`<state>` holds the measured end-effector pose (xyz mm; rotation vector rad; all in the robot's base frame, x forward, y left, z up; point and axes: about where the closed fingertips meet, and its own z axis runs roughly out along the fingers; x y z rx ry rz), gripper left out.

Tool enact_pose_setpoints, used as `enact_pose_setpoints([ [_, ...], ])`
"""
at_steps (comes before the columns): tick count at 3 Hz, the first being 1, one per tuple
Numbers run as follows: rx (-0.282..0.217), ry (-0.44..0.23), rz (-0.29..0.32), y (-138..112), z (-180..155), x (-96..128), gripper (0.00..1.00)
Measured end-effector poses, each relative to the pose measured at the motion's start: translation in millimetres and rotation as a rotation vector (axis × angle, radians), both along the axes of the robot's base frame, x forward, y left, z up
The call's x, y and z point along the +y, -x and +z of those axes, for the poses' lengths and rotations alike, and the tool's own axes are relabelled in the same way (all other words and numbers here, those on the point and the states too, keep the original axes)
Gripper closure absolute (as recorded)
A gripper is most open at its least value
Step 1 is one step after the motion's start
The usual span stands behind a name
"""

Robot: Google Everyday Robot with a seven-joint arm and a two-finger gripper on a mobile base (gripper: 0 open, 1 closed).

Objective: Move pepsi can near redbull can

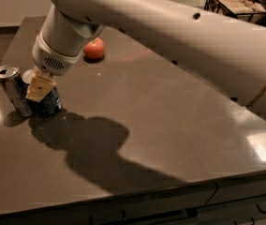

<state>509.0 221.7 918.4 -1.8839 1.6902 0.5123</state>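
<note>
Arm: my arm (180, 41) enters from the upper right and rises leftward across the table, then bends down to its far left side. The white wrist housing, with its vent grille, points down and slightly left.

Claw: my gripper (44, 93) sits low at the pepsi can (53, 103), covering the can's upper left part. Whether the claw grips the can or merely stands about it, I cannot tell.

Task items: the pepsi can stands on the table's left side, just to the right of the redbull can (12, 89). Their bases are very close; contact cannot be confirmed. The redbull can's top leans slightly leftward in this view.

Surface: the table (180, 130) is dark, smooth and glossy, with bright reflections at right and far left. My arm's shadow (93, 146) lies in front of the cans. A red apple (94, 48) rests farther back, well apart from both cans.

Room: a wire basket (233, 3) sits at the upper right, beyond the table. Drawer fronts (245, 203) show below the near edge.
</note>
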Motion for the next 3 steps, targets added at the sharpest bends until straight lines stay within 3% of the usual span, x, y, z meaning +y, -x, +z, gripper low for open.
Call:
enact_pose_setpoints([
  [1,-0.001,0.001,0.002,1.2,0.4,0.8,0.05],
  [3,-0.002,0.001,0.004,2.2,0.8,1.4,0.00],
])
